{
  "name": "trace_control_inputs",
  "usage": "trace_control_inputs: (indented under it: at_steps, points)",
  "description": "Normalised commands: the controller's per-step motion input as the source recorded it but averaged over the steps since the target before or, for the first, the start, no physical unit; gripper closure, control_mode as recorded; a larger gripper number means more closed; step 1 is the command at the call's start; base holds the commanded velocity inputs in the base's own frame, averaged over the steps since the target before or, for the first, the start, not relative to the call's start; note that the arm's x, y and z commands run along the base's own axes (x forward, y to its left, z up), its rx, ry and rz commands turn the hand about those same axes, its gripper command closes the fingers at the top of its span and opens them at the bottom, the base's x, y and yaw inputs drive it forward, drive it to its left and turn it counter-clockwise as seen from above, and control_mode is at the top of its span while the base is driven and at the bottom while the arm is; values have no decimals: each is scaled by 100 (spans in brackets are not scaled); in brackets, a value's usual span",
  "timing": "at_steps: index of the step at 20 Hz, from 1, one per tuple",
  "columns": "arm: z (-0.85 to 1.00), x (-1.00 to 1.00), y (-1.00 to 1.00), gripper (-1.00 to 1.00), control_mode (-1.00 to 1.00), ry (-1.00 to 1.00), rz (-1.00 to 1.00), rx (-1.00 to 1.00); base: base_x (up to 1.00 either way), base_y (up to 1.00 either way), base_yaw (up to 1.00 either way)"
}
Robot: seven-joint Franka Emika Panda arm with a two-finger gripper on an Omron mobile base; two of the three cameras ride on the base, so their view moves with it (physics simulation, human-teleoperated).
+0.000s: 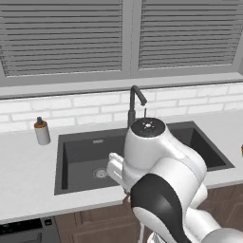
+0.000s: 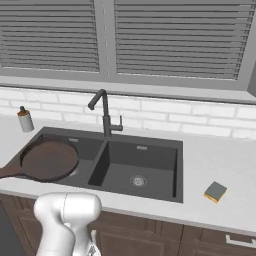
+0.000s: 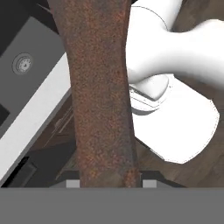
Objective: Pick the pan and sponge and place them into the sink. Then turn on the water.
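Note:
The dark brown pan [image 2: 48, 159] shows over the left basin of the dark grey sink [image 2: 141, 148], its long handle [image 2: 7, 172] running off the left edge. Whether the pan rests on the rim or hangs above it, I cannot tell. In the hand view the rusty brown handle [image 3: 103, 96] runs straight up between my fingertips, and my gripper [image 3: 110, 183] is shut on it. The sponge [image 2: 215, 191], grey-green on top with a yellow side, lies on the counter right of the sink. The gooseneck faucet [image 2: 104, 114] stands behind the divider, and no blue stream falls from it.
A small soap bottle [image 2: 24, 119] stands on the counter behind the sink's left corner. My own white arm [image 1: 161, 175] blocks much of the sink [image 1: 78, 154] in the left base view. Brown cabinet fronts [image 2: 150, 235] run below the counter edge. Blinds cover the window behind.

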Motion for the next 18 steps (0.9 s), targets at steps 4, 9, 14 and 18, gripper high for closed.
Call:
trace_control_inputs:
  at_steps: [4,9,14,18]
  points:
    - [47,32,-39,100,-100,6,-11,-4,0,0,0]
    - [-8,40,-9,100,-100,7,-4,-2,0,0,0]
    - [-35,54,7,100,-100,0,-1,0,0,0,0]
    - [-39,46,25,100,-100,0,0,0,0,0,0]
